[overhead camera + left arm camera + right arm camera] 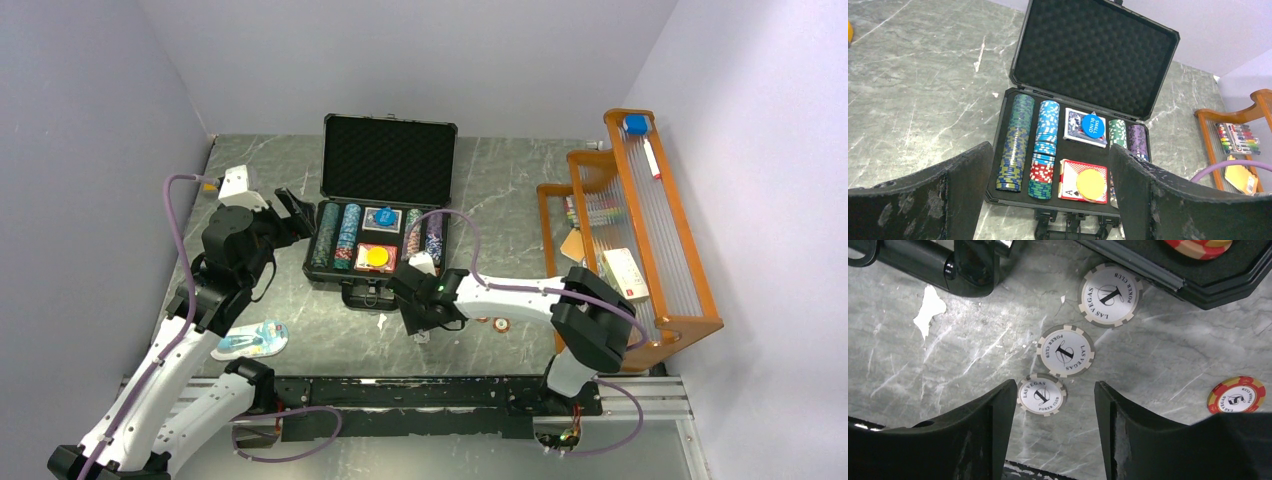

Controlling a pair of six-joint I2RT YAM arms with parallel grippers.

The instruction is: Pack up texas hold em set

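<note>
Filling a lilac-walled booth (90,150), the grey marbled table (520,190) bears loose chips (1065,351).

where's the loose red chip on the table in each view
Top external: red chip on the table, toward the arms and right of the black briefcase.
Left wrist: not in it.
Right wrist: lower right of the picture, flat on the table.
Shared landmark: the black briefcase, open in the left wrist view, only its corner at top right in the right wrist view.
</note>
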